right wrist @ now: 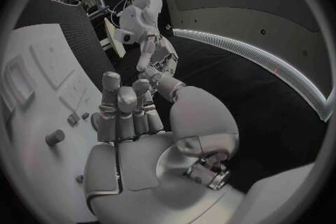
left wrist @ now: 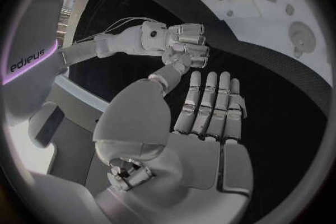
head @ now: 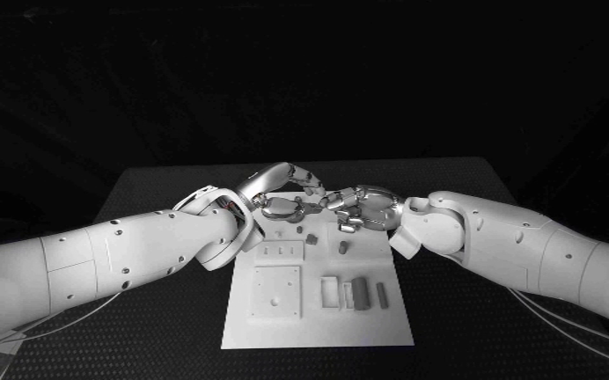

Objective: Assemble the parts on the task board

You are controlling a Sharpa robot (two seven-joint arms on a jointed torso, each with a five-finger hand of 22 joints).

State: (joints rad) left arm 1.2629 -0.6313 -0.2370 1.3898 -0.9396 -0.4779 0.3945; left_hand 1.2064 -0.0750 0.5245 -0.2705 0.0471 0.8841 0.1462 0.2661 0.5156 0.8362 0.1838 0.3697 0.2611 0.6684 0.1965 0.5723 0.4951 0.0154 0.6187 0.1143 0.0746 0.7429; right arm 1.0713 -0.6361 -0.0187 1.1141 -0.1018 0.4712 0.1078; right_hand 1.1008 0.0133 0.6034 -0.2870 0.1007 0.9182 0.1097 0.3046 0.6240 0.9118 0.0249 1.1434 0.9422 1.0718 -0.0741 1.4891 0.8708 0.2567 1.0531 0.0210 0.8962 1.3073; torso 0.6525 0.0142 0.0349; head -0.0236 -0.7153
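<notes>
The task board (head: 318, 305) lies in the lower middle of the head view on the black counter (head: 152, 186), a white plate running from the two hands down toward the bottom edge. Small grey parts (head: 361, 293) lie side by side in its lower right area, and a few more parts stand near its upper end, just below the hands.

The left hand (head: 273, 191) hangs over the board's upper end, left of centre in the frame. In its wrist view its fingers (left wrist: 210, 103) are stretched out straight and close together, the thumb out to the side, with nothing in them.

The right hand (head: 362, 207) meets it from the right, fingertips very near those of the left hand. Its fingers (right wrist: 126, 109) are curled, side by side, holding nothing.
</notes>
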